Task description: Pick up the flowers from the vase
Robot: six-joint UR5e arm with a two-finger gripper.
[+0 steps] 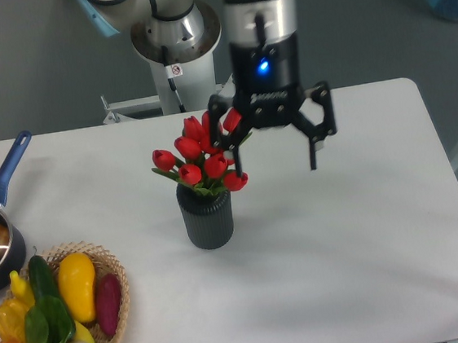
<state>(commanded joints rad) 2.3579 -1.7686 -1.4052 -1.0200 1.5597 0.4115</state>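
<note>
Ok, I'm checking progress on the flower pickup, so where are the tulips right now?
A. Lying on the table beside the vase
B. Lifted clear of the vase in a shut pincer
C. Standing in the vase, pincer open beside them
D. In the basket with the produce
C: the tulips stand in the vase, and the pincer hangs open at their right side, gripping nothing.
</note>
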